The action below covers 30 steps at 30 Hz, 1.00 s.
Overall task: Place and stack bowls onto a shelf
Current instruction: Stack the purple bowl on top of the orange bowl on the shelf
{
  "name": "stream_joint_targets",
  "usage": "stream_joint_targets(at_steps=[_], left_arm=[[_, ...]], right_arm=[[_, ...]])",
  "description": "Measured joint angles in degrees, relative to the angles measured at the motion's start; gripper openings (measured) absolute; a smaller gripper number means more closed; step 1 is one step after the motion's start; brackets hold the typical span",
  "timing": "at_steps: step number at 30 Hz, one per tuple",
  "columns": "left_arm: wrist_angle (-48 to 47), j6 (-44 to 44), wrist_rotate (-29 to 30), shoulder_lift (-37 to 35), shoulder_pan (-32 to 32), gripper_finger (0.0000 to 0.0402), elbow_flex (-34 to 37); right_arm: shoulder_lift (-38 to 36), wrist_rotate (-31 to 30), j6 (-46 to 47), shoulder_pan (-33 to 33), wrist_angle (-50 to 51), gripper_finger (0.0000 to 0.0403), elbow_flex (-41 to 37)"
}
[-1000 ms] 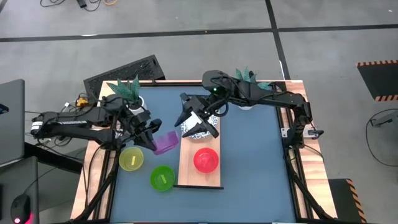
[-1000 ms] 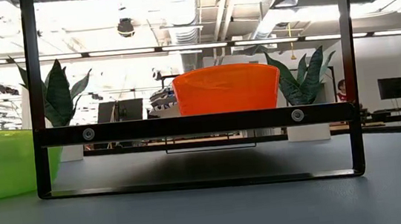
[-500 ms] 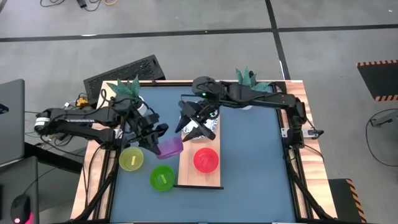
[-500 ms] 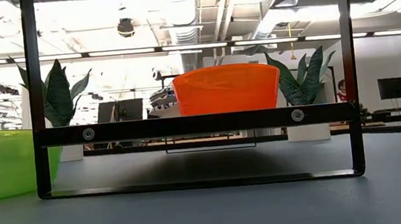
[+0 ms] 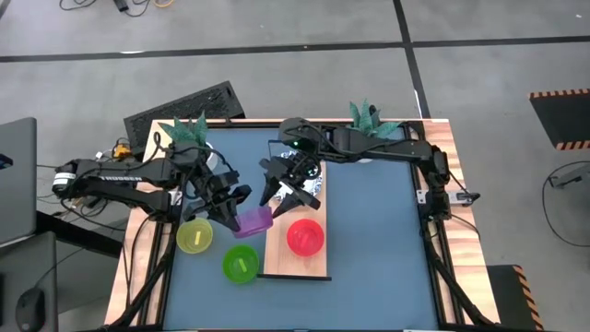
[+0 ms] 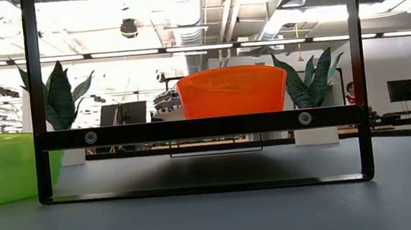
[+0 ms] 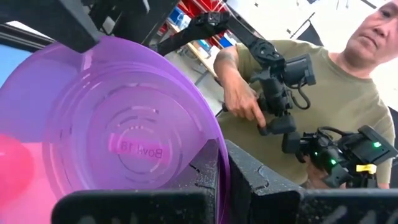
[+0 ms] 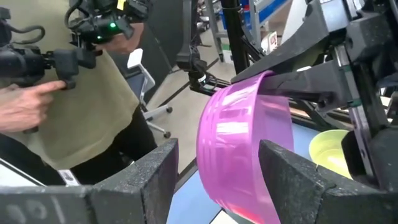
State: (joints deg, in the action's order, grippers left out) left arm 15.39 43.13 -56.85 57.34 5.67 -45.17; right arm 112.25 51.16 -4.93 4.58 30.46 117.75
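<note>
Yellow bowl (image 5: pixel 194 237): small, plain plastic, upright on the blue tabletop (image 5: pixel 369 240) at the left, below the left arm. Green bowl (image 5: pixel 241 265): same type, upright on the tabletop just beside the shelf's left edge; in the low view it fills the left margin (image 6: pixel 4 168).

Left gripper (image 5: pixel 232 208): fingers clamped together on the rim of the purple bowl (image 5: pixel 253 220). The bowl is translucent purple plastic, tipped on its side. In the left wrist view its round base, with moulded rings and a raised label, faces the camera (image 7: pixel 124 137), the wall pinched between the dark fingers (image 7: pixel 249 180). From above, the bowl sits at the shelf's left edge, near its far half.

Shelf (image 5: pixel 281 258): long light-wood plank raised above the tabletop on a black metal frame.

Right gripper (image 5: pixel 286 192): fingers partly open, over the far end of the shelf, immediately to the right of the purple bowl. In the right wrist view the bowl (image 8: pixel 239 149) lies between the two dark fingers (image 8: pixel 158 177); contact cannot be told.

Red bowl (image 5: pixel 305 237): upright on the shelf's near half, apart from both grippers; orange-red in the low view (image 6: pixel 231 91).

A person (image 7: pixel 298 93) stands beyond the table.
</note>
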Motion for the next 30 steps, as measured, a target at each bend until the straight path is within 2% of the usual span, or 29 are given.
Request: stream_joint_targets(at_steps=[6, 13, 17, 27, 30], left_arm=[[0.60, 0.06, 0.60, 0.00, 0.02, 0.0000, 0.00], [0.64, 0.51, 0.75, 0.00, 0.02, 0.0000, 0.00], [0.67, 0.48, 1.53, 0.00, 0.02, 0.0000, 0.00], [0.69, -0.04, 2.92, 0.00, 0.02, 0.0000, 0.00], [0.71, -1.28, 3.94, -0.02, 0.00, 0.0001, -0.02]], right_arm=[[0.61, 0.09, -0.96, -0.50, -0.01, 0.0243, 0.04], [0.66, 1.05, -1.11, -0.83, 0.29, 0.0202, 0.02], [0.66, 1.09, -1.11, -0.53, 0.30, 0.0163, 0.02], [0.66, 2.28, -1.11, -0.96, 1.39, 0.0031, 0.02], [0.66, 2.29, -1.53, -1.04, 2.19, 0.0021, 0.02]])
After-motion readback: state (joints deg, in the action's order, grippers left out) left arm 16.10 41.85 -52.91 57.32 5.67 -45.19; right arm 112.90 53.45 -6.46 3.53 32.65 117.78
